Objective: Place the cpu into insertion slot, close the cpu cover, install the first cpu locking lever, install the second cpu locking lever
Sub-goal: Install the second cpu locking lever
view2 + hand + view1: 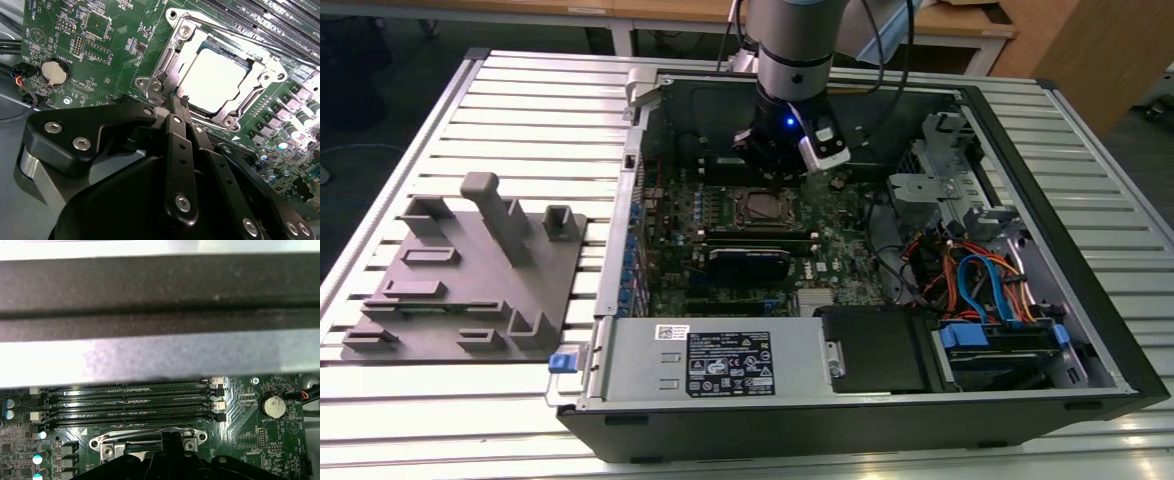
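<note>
- Exterior view: an open computer case (pixel 1087 330) lies on a slatted metal table (pixel 520 100), and the arm reaches down into it at the upper middle of the frame, with the gripper (pixel 781 160) hanging just above the insertion slot (pixel 761 207) on the green motherboard (pixel 841 260).
- Second wrist view, upper right of the frame: the cpu (pixel 215 80) sits flat in the socket, its top a pale, glaring square.
- The cpu cover (pixel 187 47), a thin silvery frame with a square cut-out, lies down around the chip, with screws showing at its corners.
- The black fingers (pixel 177 145) lie pressed together, closed with nothing between them, and their tips sit at the cover's near corner; contact cannot be judged.
- First wrist view: long dark memory slots (pixel 130 402) run across the middle of the frame, and a coin battery (pixel 273 406) sits at the right.
- At the exterior view's left, a grey fixture block (pixel 467 270) rests on the table, well apart from the case.
</note>
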